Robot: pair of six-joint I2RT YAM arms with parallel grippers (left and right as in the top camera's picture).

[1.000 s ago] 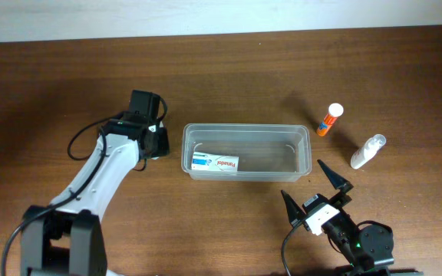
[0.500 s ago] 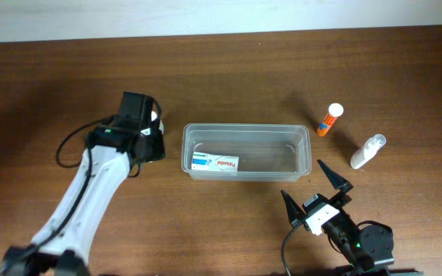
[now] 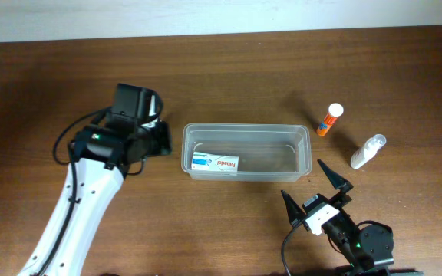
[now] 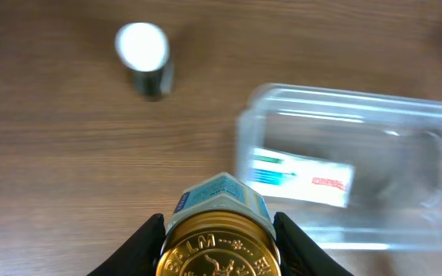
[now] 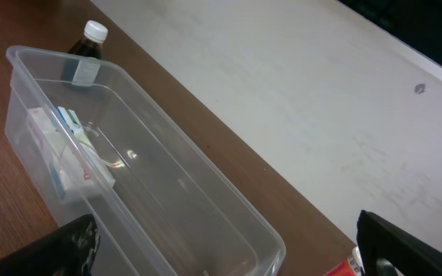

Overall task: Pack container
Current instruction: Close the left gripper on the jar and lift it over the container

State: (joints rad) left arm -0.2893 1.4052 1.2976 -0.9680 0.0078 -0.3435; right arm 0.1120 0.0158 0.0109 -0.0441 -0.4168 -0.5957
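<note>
The container (image 3: 248,129) is a clear rectangular tub at mid-table with a white Panadol box (image 3: 215,162) lying inside it. My left gripper (image 3: 158,139) hovers just off the tub's left end. In the left wrist view it is shut on a jar (image 4: 219,230) with a gold lid and a blue-white label, above the wood beside the tub (image 4: 344,96) and the box (image 4: 301,175). My right gripper (image 3: 307,184) is open and empty near the tub's front right corner. The tub also shows in the right wrist view (image 5: 152,184).
A dark bottle with a white cap (image 4: 142,57) stands on the table left of the tub and shows in the right wrist view (image 5: 90,34). An orange tube (image 3: 329,119) and a white spray bottle (image 3: 367,151) stand right of the tub.
My left arm has risen and its wrist has swung left, while the gripper end with the jar edged slightly toward the tub. The right arm has not moved.
</note>
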